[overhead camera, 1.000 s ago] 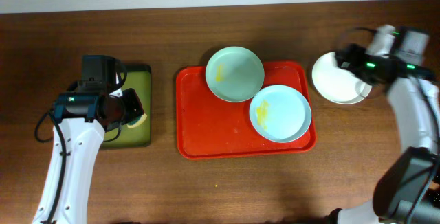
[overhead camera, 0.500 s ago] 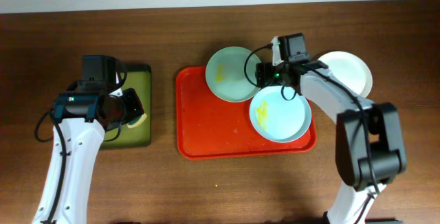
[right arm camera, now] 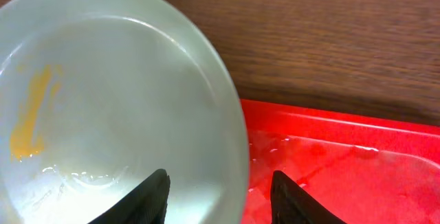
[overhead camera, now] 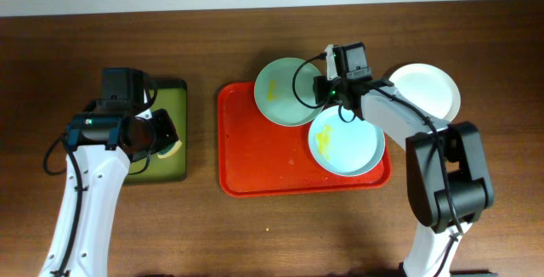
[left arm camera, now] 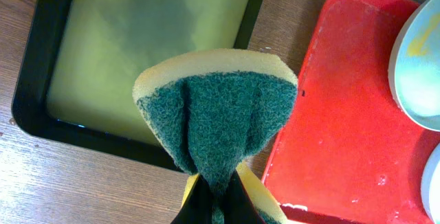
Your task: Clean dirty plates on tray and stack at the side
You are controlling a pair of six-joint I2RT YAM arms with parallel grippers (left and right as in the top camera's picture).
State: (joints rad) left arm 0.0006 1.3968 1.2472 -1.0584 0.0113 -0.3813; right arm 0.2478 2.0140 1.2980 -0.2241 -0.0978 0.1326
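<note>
Pinching sponge point(left arm camera: 216, 107), left hand point(left arm camera: 214, 202); green scrub face seen best wrist-side.

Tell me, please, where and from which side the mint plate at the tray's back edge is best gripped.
Pinch its thin right rim, coming from the right and above. The mint plate is shallow and rests partly on the tray, so only the raised edge gives purchase, and the open right gripper straddles it there, clear of the yellow smear.

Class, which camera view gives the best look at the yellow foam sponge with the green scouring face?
Left wrist: the yellow-and-green scouring sponge shows large and central, folded in the left gripper. Overhead shows only its yellow edge and a bit of green; right wrist shows none of it.
</note>
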